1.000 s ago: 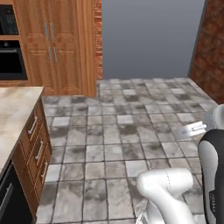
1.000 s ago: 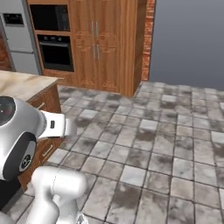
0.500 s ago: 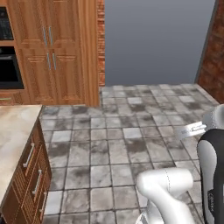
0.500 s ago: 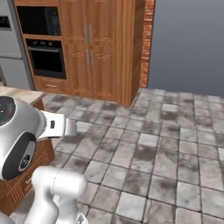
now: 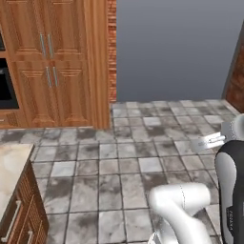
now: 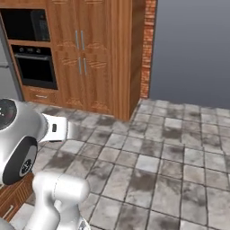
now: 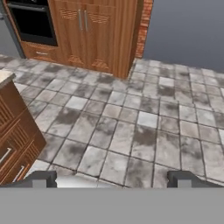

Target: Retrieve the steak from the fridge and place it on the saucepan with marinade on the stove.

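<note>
The pincer [image 7: 111,178] is spread wide and holds nothing — kept ready, it seems, for the fridge [image 6: 5,72], a grey sliver of which is seen left of the wall oven [image 6: 35,66]. The steak is presumably shut inside, unseen.

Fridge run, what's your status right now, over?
Tool open, holding nothing. Grey fridge edge beside the oven, past the wooden cabinets. Tiled floor ahead; island corner close on the left.
</note>
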Robot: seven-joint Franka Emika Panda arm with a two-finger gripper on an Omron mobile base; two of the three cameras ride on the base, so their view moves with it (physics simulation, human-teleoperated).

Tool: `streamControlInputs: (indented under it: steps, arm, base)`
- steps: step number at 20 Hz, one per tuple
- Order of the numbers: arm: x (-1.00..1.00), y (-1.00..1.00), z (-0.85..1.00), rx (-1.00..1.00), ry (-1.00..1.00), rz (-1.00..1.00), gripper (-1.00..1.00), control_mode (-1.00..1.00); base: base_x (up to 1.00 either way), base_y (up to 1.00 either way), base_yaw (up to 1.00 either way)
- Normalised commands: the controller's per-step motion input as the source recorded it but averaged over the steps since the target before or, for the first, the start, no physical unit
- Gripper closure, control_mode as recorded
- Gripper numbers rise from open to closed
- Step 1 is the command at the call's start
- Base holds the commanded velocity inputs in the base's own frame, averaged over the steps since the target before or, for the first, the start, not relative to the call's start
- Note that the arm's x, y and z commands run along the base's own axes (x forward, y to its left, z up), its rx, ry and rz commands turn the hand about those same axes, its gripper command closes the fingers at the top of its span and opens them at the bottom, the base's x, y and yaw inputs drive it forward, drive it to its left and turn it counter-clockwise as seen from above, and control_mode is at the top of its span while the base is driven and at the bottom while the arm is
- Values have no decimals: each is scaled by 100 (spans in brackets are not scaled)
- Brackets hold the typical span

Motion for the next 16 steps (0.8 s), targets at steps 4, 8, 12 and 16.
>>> streamControlInputs:
  steps: [4,8,12,16]
  arm:
    - [0,0,0,0,0,0,-100,100]
    - [0,0,0,0,0,0,-100,100]
    - [0,0,0,0,0,0,-100,100]
    - [0,0,0,0,0,0,-100,100]
  base:
    - [100,0,5]
    - [100,6,27]
    - [51,17,65]
    - [33,15,74]
